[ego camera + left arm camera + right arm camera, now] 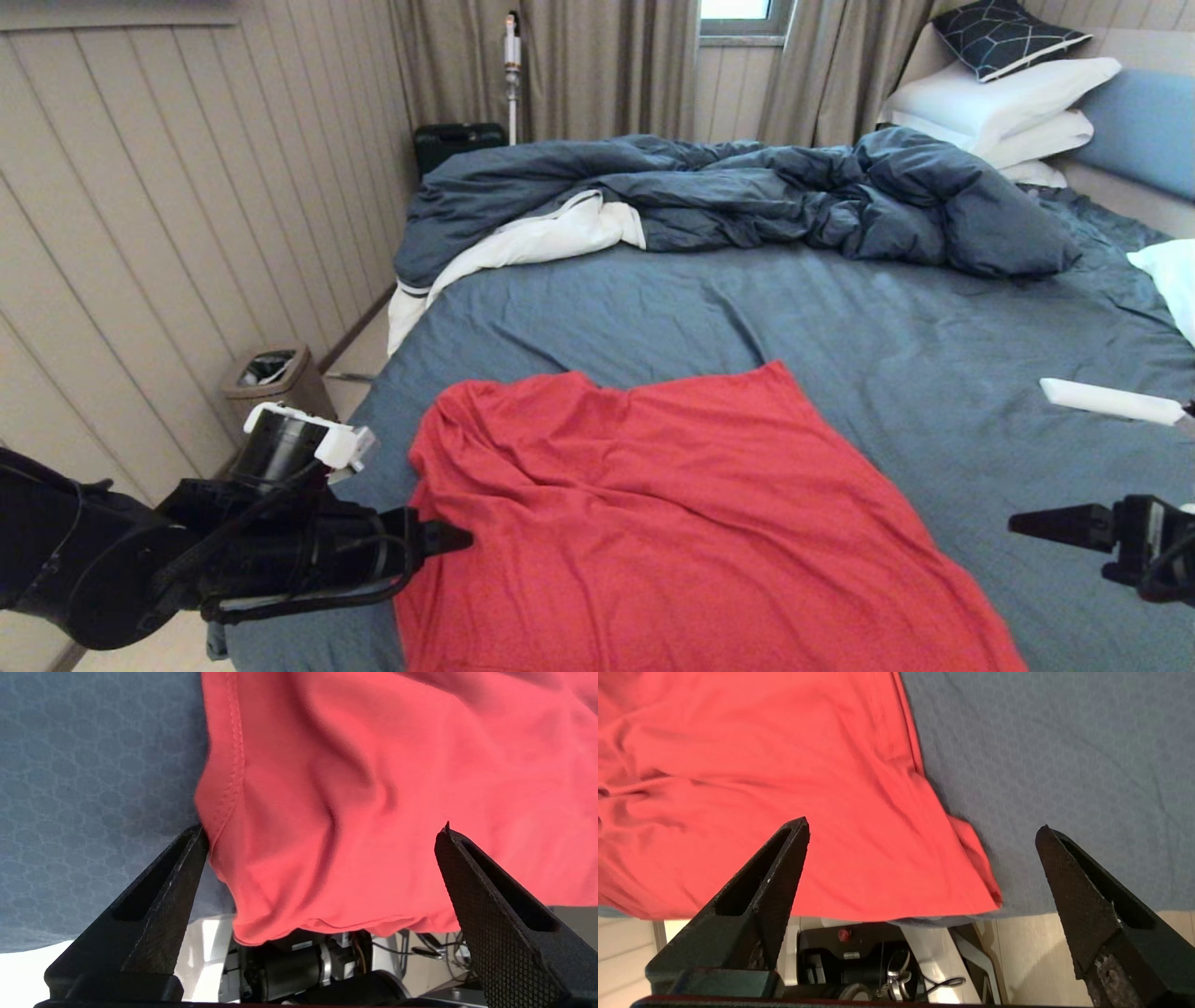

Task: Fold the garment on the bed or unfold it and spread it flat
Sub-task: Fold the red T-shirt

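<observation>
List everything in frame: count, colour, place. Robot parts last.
T-shirt: 1, red, spread on near part of bed, near edge hanging over the bed's edge.
Bed: 1, blue-grey sheet, fills the middle.
Duvet: 1, dark blue with white lining, rumpled at far side.
Pillows: white stack, far right, at the headboard; another white one at right edge.
Cushion: 1, dark patterned, atop the stack.
White flat object: 1, on sheet at right.
Bin: 1, brown, floor left of bed.
Case: 1, dark, far wall.
Stick vacuum: 1, white, by curtains.
Left gripper: black, jaws open, at T-shirt's left edge.
Right gripper: black, jaws open, right of T-shirt.
</observation>
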You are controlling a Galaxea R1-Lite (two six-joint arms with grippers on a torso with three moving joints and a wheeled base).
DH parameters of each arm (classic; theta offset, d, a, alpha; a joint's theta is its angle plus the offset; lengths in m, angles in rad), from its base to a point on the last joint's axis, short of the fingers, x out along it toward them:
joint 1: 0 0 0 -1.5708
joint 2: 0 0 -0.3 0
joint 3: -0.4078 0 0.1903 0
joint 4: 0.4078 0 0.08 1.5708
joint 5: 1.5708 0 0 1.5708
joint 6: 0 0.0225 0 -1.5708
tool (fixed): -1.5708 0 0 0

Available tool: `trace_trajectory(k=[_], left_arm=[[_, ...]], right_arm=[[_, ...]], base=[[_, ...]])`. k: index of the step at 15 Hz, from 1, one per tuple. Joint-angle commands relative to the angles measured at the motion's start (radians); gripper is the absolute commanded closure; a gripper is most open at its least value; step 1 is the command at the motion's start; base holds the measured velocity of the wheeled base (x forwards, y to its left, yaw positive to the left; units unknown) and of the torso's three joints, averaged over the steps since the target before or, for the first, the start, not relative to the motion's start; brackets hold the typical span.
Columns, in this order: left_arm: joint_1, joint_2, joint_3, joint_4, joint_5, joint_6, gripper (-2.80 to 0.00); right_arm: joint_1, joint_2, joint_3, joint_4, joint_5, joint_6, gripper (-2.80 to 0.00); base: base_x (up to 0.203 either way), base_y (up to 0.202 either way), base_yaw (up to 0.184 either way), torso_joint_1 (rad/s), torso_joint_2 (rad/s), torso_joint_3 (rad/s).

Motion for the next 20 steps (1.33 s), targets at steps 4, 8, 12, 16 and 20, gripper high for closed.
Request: trace_trajectory(k=[4, 8, 12, 16, 20], left_arm=[[-0.001, 0.022, 0.011, -0.001, 0.006, 0.001, -2.8], [0.001, 0.023, 0.007, -0.002, 0.019, 0.0, 0.0], [-0.001, 0.019, 0.01, -0.001, 0.014, -0.005, 0.0], [-0.001, 0.014, 0.011, -0.001, 0.016, -0.008, 0.0], [-0.001, 0.011, 0.014, -0.001, 0.019, -0.02, 0.0]], right_arm=[[0.001, 0.008, 0.003, 0.002, 0.004, 0.001, -2.8], [0.002, 0.01, 0.006, 0.002, 0.003, 0.001, -2.8], [-0.011, 0.013, 0.013, 0.002, 0.003, -0.001, -2.8], [-0.014, 0.071, 0.013, -0.029, 0.002, -0.007, -2.8], [-0.006, 0.145, 0.054, -0.061, 0.004, -0.065, -2.8]], base=[[0.0, 0.0, 0.0, 0.0, 0.0, 0.0], [0.0, 0.0, 0.0, 0.0, 0.0, 0.0], [0.0, 0.0, 0.0, 0.0, 0.0, 0.0], [0.0, 0.0, 0.0, 0.0, 0.0, 0.0], [0.0, 0.0, 0.0, 0.0, 0.0, 0.0]])
